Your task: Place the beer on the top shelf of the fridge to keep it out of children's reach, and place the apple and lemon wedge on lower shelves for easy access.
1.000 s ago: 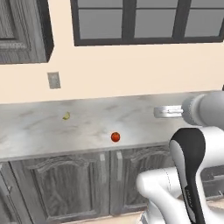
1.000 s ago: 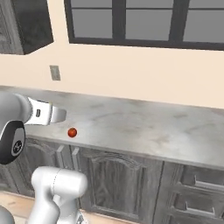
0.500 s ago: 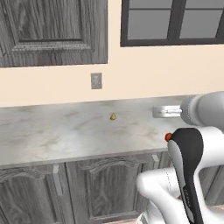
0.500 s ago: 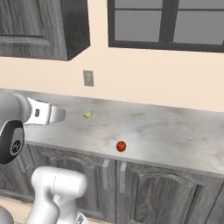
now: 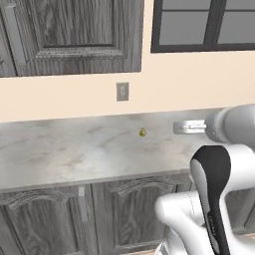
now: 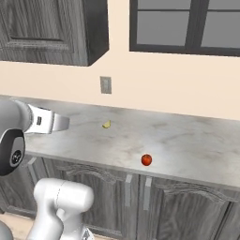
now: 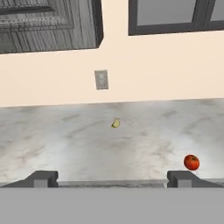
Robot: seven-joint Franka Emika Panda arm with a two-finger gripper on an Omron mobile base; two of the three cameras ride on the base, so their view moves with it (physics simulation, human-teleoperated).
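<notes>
On the marble counter [image 6: 187,140], two of the task's items lie well apart. The lemon wedge [image 6: 107,124], a tiny pale yellow piece, rests toward the back of the worktop, below and slightly to the right of the wall outlet [image 6: 106,85] in the right base view; the left base view shows it [image 5: 142,132] likewise below the outlet [image 5: 122,91]. The apple [image 6: 146,160], small, round and red, sits close to the counter's front edge, to the right of the wedge and nearer the camera.

Gripper [image 7: 112,178]: held level above the counter's front edge, empty, fingers spread wide apart, with the two dark fingertips [image 7: 43,178] rising at the lower left and lower right of the hand view. In that view the apple [image 7: 191,162] lies on the counter [image 7: 65,135] just above and slightly outside the right fingertip, not between the fingers and not visibly touching them. The lemon wedge [image 7: 115,124] lies farther off, toward the wall, roughly on the line midway between the two fingers.

In the right base view the hand [image 6: 49,123] projects from the left over the counter, well to the left of both items. In the left base view it [image 5: 191,127] projects from the right, beside the wedge.

Background: dark grey upper cabinets [image 6: 51,28], a dark-framed window [image 6: 187,26] and grey base cabinets [image 6: 131,197].
</notes>
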